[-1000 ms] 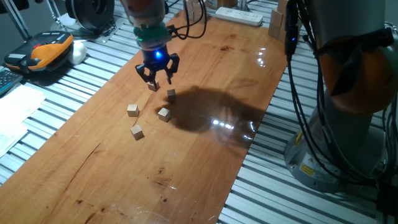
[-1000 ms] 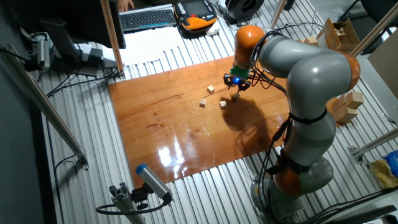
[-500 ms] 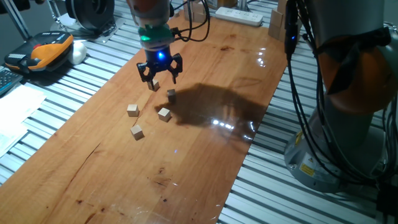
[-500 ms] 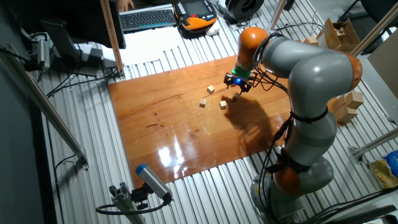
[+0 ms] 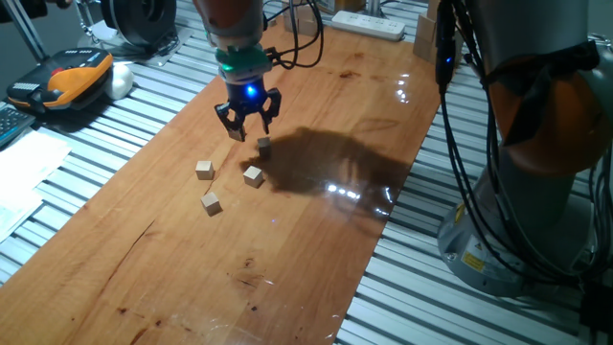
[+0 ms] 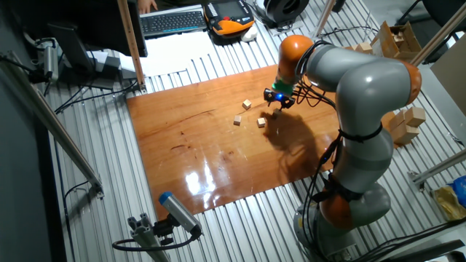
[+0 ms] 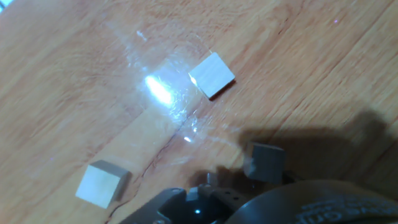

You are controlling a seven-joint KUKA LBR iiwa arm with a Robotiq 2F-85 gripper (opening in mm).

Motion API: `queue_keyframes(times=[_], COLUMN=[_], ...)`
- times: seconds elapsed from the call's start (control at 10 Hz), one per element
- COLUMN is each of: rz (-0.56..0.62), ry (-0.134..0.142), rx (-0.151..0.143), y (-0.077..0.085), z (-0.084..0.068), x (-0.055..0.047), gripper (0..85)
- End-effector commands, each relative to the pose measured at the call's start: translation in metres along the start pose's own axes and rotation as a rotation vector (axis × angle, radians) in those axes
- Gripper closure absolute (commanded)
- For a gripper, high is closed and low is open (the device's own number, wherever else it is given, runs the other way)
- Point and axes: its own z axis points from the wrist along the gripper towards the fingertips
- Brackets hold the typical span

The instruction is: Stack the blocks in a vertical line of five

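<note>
the gripper [image 5: 245, 119] hangs above the far part of the wooden tabletop [image 5: 316, 240], with a blue light on its body. its dark fingers [image 5: 230, 122] are part open and empty, with a small pale block [image 5: 237, 133] behind them on the wood. just beside it, on the tabletop, stands a second block [image 5: 263, 144] in the shadow of the arm. three more blocks lie nearer to the camera: one [image 5: 253, 175] close under the second, one [image 5: 204, 170] to its left, and one [image 5: 211, 202] further toward the front. all five are apart from each other, none is stacked. in the other fixed view the gripper [image 6: 277, 97] is at the far right side of the tabletop [image 6: 189, 145], and three of the blocks [image 6: 247, 105] are clear to see. the hand view shows two pale blocks [image 7: 211, 74] on the wood and a grey one in shadow.
</note>
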Motion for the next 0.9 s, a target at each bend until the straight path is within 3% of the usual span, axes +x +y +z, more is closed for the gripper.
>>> queue_keyframes(times=[0.0, 0.3, 0.4, 0.8], rz=[-0.002, -0.020, -0.014, 0.023], ry=[-0.002, 0.004, 0.008, -0.007], rx=[0.003, 0.011, 0.011, 0.022], y=[0.000, -0.006, -0.007, -0.011], z=[0.001, 0.009, 0.011, 0.023], x=[0.000, -0.002, -0.003, -0.005], gripper=[17.0, 17.0, 34.0, 34.0])
